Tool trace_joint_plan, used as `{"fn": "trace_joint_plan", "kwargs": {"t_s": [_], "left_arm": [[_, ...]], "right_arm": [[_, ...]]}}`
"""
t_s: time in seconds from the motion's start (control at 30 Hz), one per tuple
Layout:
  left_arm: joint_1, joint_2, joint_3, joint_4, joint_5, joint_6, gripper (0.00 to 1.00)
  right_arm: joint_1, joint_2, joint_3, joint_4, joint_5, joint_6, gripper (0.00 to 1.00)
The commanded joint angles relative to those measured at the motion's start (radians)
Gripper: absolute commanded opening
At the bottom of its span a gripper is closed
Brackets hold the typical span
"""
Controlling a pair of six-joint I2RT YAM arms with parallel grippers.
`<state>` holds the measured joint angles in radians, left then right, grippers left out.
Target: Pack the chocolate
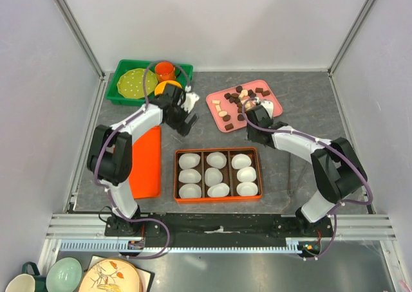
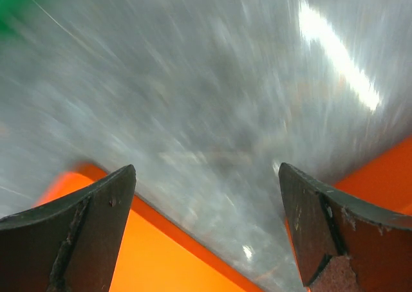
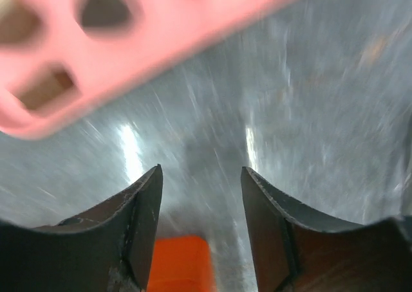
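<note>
**Both claws empty, chocolate on the pink tray**

A grey speckled table (image 1: 309,105) sits between plain white walls. The orange box (image 1: 217,150) lies just below and between the two claws, with nine white paper cups (image 1: 214,176) in it. A flat orange lid (image 1: 148,166) lies beside the left claw (image 1: 184,125), on its outer side. The green bin (image 1: 125,65) stands just beyond that claw. The pink tray (image 1: 214,103) lies directly ahead of the right claw (image 1: 250,130), its near edge just beside the fingertips. The chocolate (image 1: 239,100), dark, reddish and cream pieces, lies scattered on that tray. The left claw is spread wide and holds nothing. The right claw is partly spread, also with nothing between its fingers.
</note>
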<state>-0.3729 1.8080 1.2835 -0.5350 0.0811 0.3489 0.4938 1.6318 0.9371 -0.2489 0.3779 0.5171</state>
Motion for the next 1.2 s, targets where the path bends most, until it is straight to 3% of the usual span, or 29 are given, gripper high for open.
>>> {"fn": "trace_joint_plan", "kwargs": {"t_s": [0.0,0.17,0.3,0.57,1.17], "left_arm": [[-0.017,0.106,0.293,-0.028,0.000,-0.060,0.99],[-0.078,0.279,0.511,-0.091,-0.018,-0.166,0.99],[-0.118,0.349,0.588,-0.118,-0.030,-0.224,0.99],[-0.141,0.398,0.565,-0.082,-0.063,-0.280,0.97],[-0.146,0.479,0.602,-0.033,-0.075,-0.433,0.96]], "right_arm": [[-0.001,0.006,0.184,-0.007,0.098,-0.026,0.60],[-0.041,0.005,0.255,-0.015,0.115,-0.032,0.61],[-0.080,-0.010,0.255,-0.015,0.130,-0.019,0.62],[-0.144,-0.049,0.184,-0.004,0.130,0.009,0.62],[-0.149,-0.066,0.108,0.037,0.110,-0.009,0.61]]}}
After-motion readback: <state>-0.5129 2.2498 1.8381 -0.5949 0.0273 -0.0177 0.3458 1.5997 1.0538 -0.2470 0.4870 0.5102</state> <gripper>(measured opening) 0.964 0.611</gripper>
